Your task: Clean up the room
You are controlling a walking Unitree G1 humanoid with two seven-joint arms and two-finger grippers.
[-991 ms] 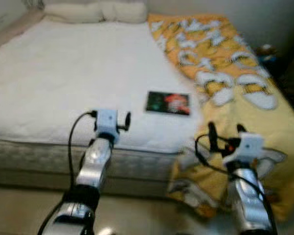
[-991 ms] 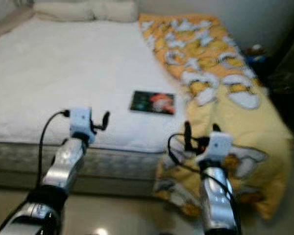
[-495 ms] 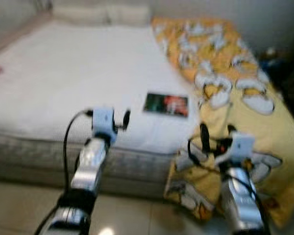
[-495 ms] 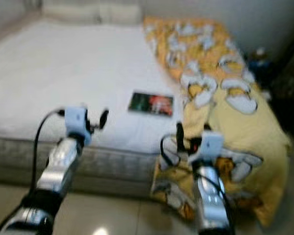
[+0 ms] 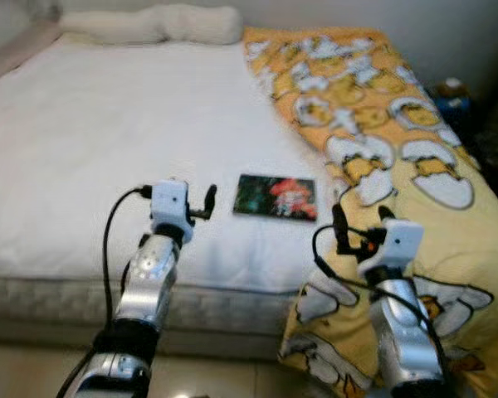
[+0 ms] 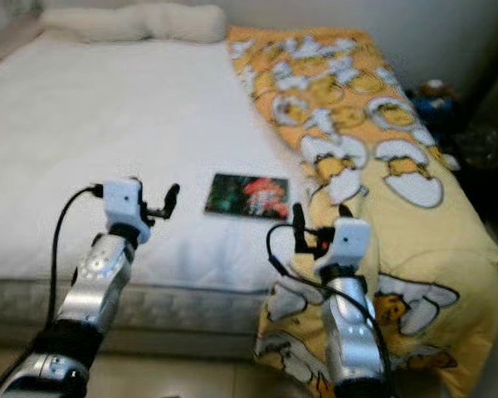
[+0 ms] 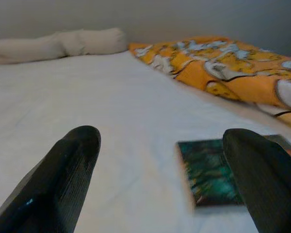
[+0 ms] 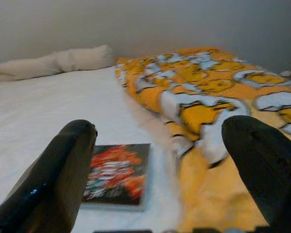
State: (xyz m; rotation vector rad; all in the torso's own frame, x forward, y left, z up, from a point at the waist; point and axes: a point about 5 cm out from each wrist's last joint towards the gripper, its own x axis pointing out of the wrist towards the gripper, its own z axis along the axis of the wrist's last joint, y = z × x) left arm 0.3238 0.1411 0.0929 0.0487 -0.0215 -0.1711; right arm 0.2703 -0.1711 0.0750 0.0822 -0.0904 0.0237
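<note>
A wide bed with a white quilted mattress cover [image 5: 108, 124] is seen under a pale wall. The left gripper [image 7: 157, 160] is held over the front edge of the bed, its black fingers [image 7: 70, 170] spread apart with nothing between them. The right gripper [image 8: 160, 165] is also released and empty, above the hanging part of the orange and yellow blanket with a white egg pattern [image 5: 398, 124]. A flat dark rectangular book with a red and green cover [image 5: 275, 196] lies on the bed, just beside the blanket, between both grippers. A long cream pillow [image 5: 149, 23] is placed at the far end of the bed.
</note>
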